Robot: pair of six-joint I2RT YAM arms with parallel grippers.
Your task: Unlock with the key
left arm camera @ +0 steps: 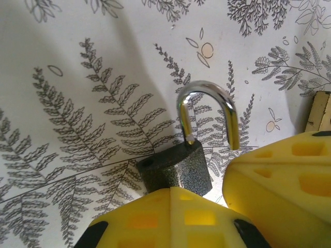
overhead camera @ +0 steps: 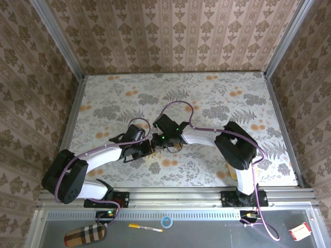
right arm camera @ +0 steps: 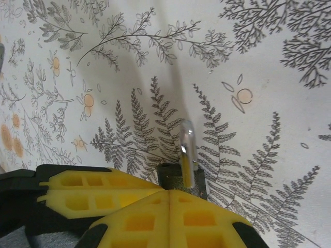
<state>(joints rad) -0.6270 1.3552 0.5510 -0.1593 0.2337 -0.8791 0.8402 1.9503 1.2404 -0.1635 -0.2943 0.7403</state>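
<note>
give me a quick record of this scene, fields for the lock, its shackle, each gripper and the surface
padlock: dark grey body, upright, at the tips of both grippers
shackle: silver, one leg free of the body, so open
left gripper: jaws shut, tips at the padlock's base
right gripper: jaws shut, tips at the padlock's base
table: pale leaf-print cover

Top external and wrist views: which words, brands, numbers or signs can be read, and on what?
None can be read.
The padlock: its dark body shows no brand or number.
The red and white box below the table edge: any print is too small to read.
</note>
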